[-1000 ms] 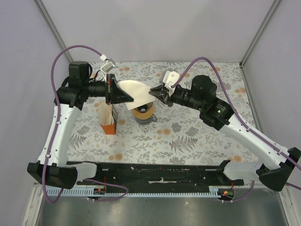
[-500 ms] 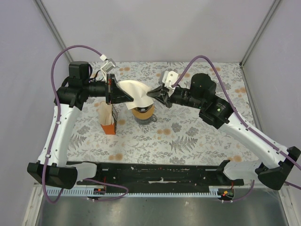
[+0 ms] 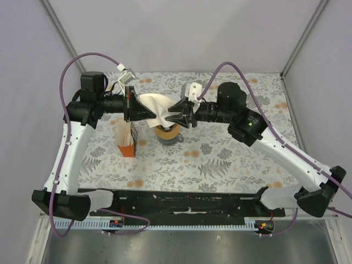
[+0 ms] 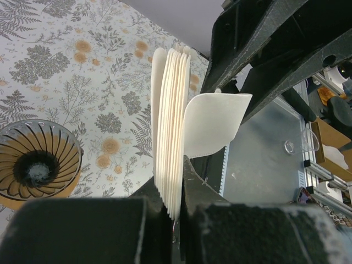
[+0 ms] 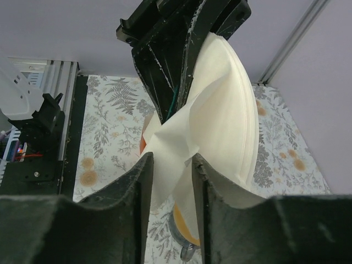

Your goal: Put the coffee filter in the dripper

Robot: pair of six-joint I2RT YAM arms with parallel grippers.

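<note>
My left gripper [image 3: 152, 114] is shut on a stack of white coffee filters [image 3: 154, 102], held upright above the table; the stack [image 4: 168, 126] shows edge-on between its fingers. One filter [image 4: 213, 124] curls away from the stack. My right gripper [image 3: 170, 116] is open, its fingers straddling that filter's creased edge [image 5: 175, 146], touching the stack [image 5: 234, 110]. The orange-tan dripper [image 3: 167, 131] stands on the table just below both grippers, and its dark ribbed cone [image 4: 36, 165] holds no filter. Its rim [image 5: 184, 226] shows under the paper.
An orange-and-tan paper packet [image 3: 126, 138] stands on the floral table left of the dripper, under my left arm. A black rail [image 3: 187, 201] runs along the near edge. Grey walls enclose the back and sides.
My right gripper has moved left to the filter stack, and the nearest filter's edge now bends out between its fingers. My left gripper has stayed still.
</note>
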